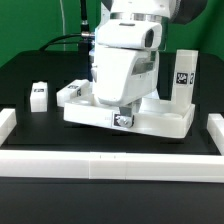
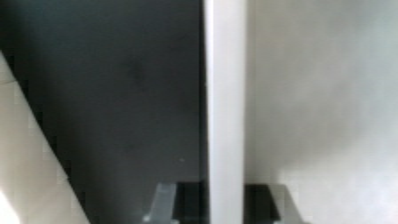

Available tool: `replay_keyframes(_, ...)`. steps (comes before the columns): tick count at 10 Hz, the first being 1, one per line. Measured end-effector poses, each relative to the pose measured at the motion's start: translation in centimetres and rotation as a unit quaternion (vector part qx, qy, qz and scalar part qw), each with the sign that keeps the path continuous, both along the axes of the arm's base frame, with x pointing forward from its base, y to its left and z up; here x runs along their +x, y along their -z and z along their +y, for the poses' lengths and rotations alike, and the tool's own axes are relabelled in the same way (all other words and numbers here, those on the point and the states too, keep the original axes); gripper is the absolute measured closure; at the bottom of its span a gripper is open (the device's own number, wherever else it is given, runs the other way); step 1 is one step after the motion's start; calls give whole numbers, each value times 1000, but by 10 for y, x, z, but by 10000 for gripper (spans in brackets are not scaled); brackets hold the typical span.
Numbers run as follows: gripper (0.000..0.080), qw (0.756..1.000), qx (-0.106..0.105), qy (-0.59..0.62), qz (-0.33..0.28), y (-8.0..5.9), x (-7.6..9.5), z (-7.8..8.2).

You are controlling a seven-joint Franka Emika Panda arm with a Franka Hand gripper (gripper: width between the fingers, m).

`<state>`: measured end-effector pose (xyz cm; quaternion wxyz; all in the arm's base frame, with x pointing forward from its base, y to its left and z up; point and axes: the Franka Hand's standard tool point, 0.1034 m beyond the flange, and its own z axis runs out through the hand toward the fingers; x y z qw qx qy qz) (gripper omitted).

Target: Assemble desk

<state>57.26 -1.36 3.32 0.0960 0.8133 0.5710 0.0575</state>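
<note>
Gripping looks like the step in hand: the end effector (image 1: 121,108) sits low on the desk tabletop (image 1: 165,122). In the wrist view its 2 dark fingers (image 2: 270,203) are drawn together on a thin white wall, which I judge to be the raised rim (image 2: 224,90) of the tabletop. So the end effector is clamped on that rim, with almost no gap.

The tabletop lies flat on the black surface (image 1: 30,70), directly under the end effector and reaching out to the exterior view's right of it. As far as I can see, 1 leg is mounted so far. This upright leg (image 1: 182,76) stands in the tabletop's back right corner, to the exterior view's right of the end effector. A small leg (image 1: 39,95) stands well apart to the exterior view's left. A white block (image 1: 72,92), probably a further leg, lies between them, just beside the tabletop. The border rail (image 1: 110,165) runs in front of the end effector.

I judge that the tabletop is being positioned, so the task is early. The next move calls for a steady slide without tilting, then a release before a leg is fetched.
</note>
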Motion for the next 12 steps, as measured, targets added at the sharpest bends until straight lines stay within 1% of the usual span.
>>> replay_keyframes(1, 739, 999, -9, -33, 3, 0, 0, -1)
replay_keyframes(4, 739, 995, -27, -100, 10, 0, 0, -2)
replay_keyframes(5, 739, 992, -33, -121, 13, 0, 4, 5)
replay_keyframes(6, 739, 991, -33, -128, 14, -1, 14, 15)
replay_keyframes(7, 739, 991, -33, -132, 16, 0, 23, 22)
replay_keyframes(9, 739, 990, -34, -135, 19, 2, 40, 29)
replay_keyframes(12, 739, 991, -34, -130, 25, 6, 54, 36)
